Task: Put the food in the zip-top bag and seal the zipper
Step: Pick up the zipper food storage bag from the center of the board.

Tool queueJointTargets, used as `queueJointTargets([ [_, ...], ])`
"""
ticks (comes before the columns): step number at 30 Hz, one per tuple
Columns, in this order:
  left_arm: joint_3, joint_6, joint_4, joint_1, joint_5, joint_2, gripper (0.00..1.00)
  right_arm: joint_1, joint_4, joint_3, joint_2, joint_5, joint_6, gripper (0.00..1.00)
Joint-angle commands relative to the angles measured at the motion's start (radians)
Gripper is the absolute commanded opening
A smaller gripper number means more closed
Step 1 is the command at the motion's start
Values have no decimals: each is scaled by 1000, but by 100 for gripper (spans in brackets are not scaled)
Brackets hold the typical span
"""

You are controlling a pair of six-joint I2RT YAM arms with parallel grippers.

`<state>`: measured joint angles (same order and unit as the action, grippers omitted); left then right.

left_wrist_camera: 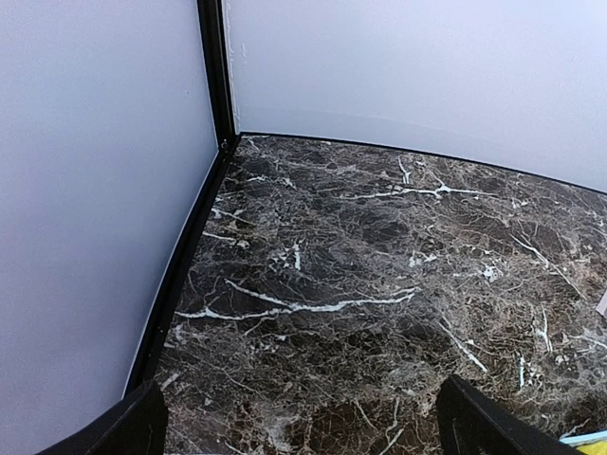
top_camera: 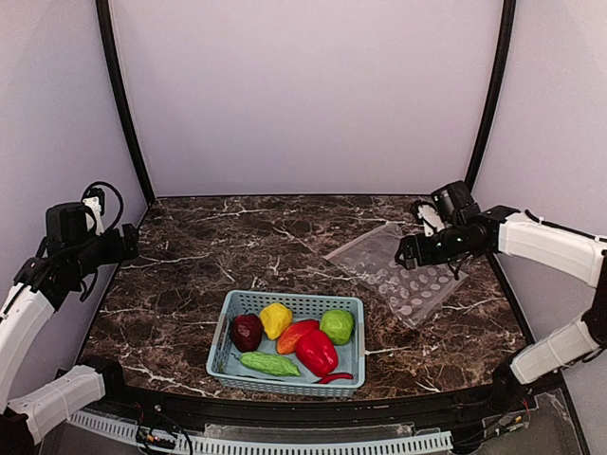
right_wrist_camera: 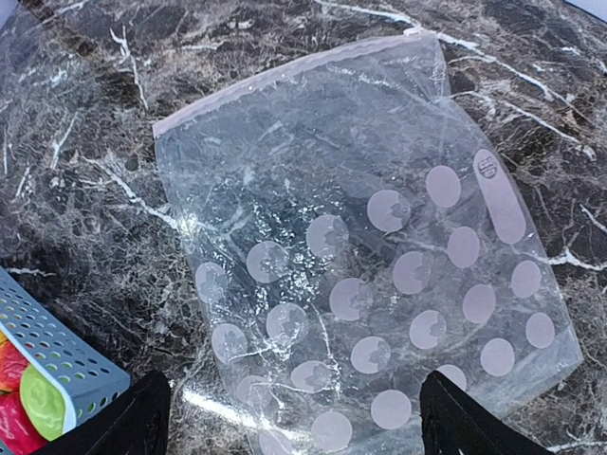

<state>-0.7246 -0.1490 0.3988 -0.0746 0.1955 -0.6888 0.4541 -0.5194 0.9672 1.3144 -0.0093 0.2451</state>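
Note:
The clear zip-top bag with white dots lies flat on the marble at the right; it fills the right wrist view. Its zipper runs along the far edge, with a small slider tab at one end. The food sits in the light blue basket: dark red piece, yellow pepper, orange piece, lime-green pepper, red pepper, cucumber, chilli. My right gripper hovers open above the bag. My left gripper is open and empty at the far left.
The basket's corner shows in the right wrist view at the lower left. Black frame posts and white walls enclose the table. Bare marble lies under the left gripper.

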Motion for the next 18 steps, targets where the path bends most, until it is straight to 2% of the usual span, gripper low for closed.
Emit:
queueJointTargets([
  [1,11,16,4,6,14,-4,100,42,40,53,109,48,-25,88],
  [8,13,19,0,6,1,-7,100,116,41,113,277,85,-63,87],
  [18,12,23,-3,6,-17,-18,100,184,64,106,374,126,-56,86],
])
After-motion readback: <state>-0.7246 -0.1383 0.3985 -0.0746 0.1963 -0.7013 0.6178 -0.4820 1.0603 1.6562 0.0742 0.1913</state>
